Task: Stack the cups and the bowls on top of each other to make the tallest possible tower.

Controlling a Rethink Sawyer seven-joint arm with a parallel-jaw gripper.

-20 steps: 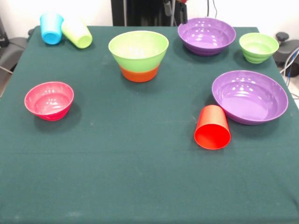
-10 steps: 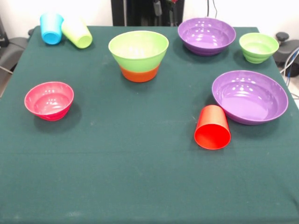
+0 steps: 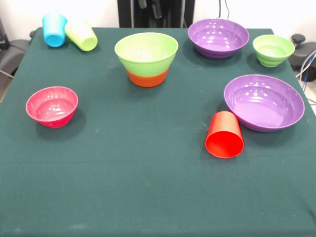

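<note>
The tower [image 3: 146, 58] stands at the back middle: a large lime green bowl nested in an orange bowl. A pink bowl [image 3: 52, 106] sits at the left. Two purple bowls stand at the back right [image 3: 218, 37] and the right [image 3: 264, 102]. A small green bowl [image 3: 273, 50] is at the far right. A red cup [image 3: 224, 135] lies on its side against the nearer purple bowl, mouth toward the camera. A sky blue cup [image 3: 54, 29] and a lime green cup [image 3: 82, 34] lie together at the back left. The orange cup is out of view. My gripper [image 3: 150, 6] barely shows at the top edge, behind the tower and holding nothing visible.
A dark green cloth [image 3: 148, 187] covers the table. The black pedestal [image 3: 168, 12] stands behind the far edge. Cables [image 3: 307, 64] and dark gear sit past the right edge, and a dark object [image 3: 10, 54] past the left edge.
The gripper at the top edge has moved left, from behind the back purple bowl to behind the tower. The cups and bowls have not moved.
</note>
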